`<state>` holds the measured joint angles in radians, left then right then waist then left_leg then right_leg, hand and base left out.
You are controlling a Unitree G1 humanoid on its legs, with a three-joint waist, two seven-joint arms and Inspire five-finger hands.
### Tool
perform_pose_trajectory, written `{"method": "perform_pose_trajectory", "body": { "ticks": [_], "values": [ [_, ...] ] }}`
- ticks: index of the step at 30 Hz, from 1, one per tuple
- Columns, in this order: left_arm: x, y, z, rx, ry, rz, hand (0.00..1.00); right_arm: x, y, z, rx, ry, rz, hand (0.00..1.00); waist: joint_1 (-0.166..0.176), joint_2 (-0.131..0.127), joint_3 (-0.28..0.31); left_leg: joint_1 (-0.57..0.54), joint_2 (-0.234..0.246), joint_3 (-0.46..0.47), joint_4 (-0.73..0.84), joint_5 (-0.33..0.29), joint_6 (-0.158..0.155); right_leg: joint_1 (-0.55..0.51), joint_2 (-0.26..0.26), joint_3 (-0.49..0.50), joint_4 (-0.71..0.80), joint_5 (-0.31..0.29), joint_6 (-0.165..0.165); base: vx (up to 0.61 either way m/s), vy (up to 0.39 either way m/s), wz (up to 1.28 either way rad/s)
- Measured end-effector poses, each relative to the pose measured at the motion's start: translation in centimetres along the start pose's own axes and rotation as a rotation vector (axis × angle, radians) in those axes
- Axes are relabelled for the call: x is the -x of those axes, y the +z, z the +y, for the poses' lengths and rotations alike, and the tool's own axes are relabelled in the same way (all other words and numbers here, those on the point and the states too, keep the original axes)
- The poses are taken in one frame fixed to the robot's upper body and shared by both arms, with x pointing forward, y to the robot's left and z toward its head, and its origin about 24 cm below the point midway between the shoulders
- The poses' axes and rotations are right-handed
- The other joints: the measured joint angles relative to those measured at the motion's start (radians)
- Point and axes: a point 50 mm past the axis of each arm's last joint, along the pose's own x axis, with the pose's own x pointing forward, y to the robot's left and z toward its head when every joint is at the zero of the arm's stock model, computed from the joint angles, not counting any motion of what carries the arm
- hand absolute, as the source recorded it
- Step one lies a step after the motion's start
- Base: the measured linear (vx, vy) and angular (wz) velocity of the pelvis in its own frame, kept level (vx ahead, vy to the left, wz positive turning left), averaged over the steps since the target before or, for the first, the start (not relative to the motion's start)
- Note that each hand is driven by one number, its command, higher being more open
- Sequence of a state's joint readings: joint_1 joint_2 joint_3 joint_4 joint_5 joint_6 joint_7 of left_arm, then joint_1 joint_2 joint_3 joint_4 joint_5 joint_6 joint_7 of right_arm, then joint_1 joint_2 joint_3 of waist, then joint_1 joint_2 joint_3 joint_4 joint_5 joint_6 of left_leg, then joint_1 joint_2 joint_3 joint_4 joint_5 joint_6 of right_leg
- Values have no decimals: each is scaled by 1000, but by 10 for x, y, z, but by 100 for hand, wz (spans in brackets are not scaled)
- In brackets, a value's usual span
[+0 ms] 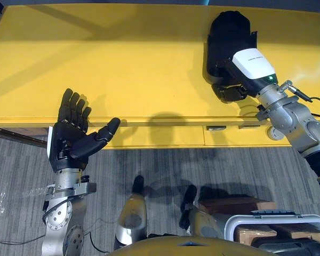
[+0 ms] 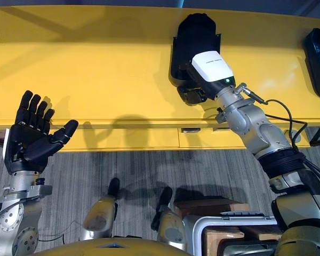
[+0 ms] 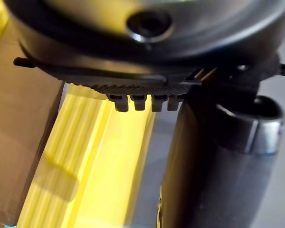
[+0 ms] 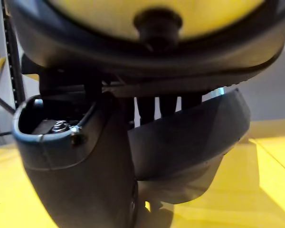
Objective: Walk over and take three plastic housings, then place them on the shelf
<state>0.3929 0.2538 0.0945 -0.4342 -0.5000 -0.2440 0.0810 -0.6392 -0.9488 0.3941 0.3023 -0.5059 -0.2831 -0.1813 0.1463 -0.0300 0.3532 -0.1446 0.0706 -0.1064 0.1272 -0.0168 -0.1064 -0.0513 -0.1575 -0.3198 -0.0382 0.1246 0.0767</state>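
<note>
A black plastic housing (image 1: pixel 229 32) is held just above the yellow shelf (image 1: pixel 122 64) towards its back right. My right hand (image 1: pixel 253 66), with a white cover on its back, is over the housing's near end and its fingers reach inside that end. Up close in the right wrist view, the housing (image 4: pixel 194 137) sits between the thumb and the fingers just above the yellow surface. A second black housing (image 2: pixel 319 58) lies on the shelf further right. My left hand (image 1: pixel 72 133) is raised at the shelf's front edge on the left, fingers straight and holding nothing.
The shelf's front face carries small metal handles (image 1: pixel 216 128). A grey-rimmed crate (image 1: pixel 272 226) with cardboard inside stands on the grey carpet at lower right. The shelf's left and middle surface is bare yellow.
</note>
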Motion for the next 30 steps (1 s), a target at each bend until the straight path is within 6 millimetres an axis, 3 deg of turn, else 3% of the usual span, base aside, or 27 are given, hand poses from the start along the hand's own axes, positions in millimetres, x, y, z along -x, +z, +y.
{"method": "perform_pose_trajectory", "body": {
  "ticks": [6,14,30],
  "values": [
    [0,0,1,-1,2,-1,100,5,-10,0,30,-2,4,0,11,31,-16,-17,-3,-21,9,0,-1,-2,0,-19,0,-1,-1,-4,-1,8],
    [0,3,1,-1,3,-33,100,3,-14,1,39,-36,2,0,13,41,-16,-27,-5,-35,8,9,-4,-4,-1,-34,0,-4,-6,-22,-5,5],
    [-3,7,3,-7,-5,-62,100,-13,-3,-15,79,-149,-131,0,13,94,5,-46,-8,-50,6,18,-4,-18,-3,-48,2,-1,-1,-2,0,1]
  ]
}}
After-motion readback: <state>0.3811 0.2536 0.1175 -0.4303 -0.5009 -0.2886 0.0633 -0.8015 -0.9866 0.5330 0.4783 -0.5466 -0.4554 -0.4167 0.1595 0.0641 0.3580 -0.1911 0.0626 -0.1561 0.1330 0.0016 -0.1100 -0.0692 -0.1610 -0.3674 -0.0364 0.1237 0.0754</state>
